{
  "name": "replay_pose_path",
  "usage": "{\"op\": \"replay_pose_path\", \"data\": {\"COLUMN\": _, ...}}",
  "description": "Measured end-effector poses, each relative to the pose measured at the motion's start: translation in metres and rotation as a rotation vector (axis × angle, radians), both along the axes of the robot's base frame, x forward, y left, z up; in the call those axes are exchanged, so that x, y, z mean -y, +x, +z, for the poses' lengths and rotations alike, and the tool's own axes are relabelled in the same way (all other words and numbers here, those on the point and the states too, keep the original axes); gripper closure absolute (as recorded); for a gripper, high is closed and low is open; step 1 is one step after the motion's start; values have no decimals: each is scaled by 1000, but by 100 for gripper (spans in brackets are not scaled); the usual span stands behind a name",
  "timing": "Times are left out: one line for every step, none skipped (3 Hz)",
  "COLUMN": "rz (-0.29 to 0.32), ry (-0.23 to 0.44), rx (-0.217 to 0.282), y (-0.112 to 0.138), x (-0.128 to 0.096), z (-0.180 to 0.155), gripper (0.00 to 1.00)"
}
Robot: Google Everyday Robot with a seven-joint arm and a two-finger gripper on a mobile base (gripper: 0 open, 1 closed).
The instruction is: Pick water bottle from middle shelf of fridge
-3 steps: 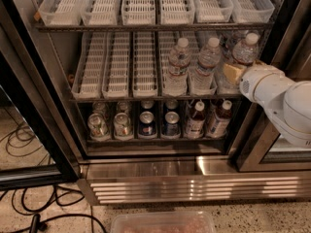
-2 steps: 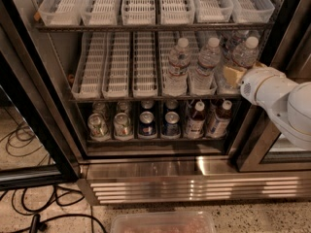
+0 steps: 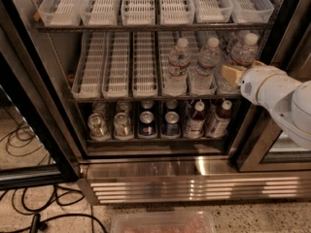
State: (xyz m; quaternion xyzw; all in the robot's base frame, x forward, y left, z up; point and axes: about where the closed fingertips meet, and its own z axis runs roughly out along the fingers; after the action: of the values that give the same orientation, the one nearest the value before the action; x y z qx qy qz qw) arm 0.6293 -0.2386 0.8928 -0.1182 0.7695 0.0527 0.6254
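The fridge (image 3: pixel 194 181) stands open in front of me. Its middle shelf (image 3: pixel 121 99) holds long clear lane trays. Three water bottles stand at the front of the right-hand lanes: one at the left (image 3: pixel 178 67), one in the middle (image 3: pixel 207 64), and one at the far right (image 3: pixel 244 47). My gripper (image 3: pixel 232 74), on a white arm coming in from the right, is at the front of the far-right lane, right against the lower part of that bottle. It hides the bottle's label and base.
The low shelf holds soda cans (image 3: pixel 122 125) and dark-drink bottles (image 3: pixel 195 120). The top shelf has bare lane trays (image 3: pixel 141 4). The black door frame (image 3: pixel 29 106) is at the left, cables (image 3: pixel 29 212) lie on the floor, and a clear plastic tub (image 3: pixel 163 223) sits at the bottom edge.
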Motion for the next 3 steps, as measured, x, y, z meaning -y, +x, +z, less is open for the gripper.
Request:
{"op": "replay_pose_path", "data": {"rz": 48, "ry": -22, "rx": -27, "y": -28, "x": -11, "z": 15, "gripper": 100}}
{"op": "replay_pose_path", "data": {"rz": 132, "ry": -74, "rx": -98, "y": -76, "x": -22, "z": 28, "gripper": 100}}
{"op": "replay_pose_path", "data": {"rz": 254, "ry": -129, "rx": -172, "y": -109, "x": -35, "z": 18, "gripper": 100}}
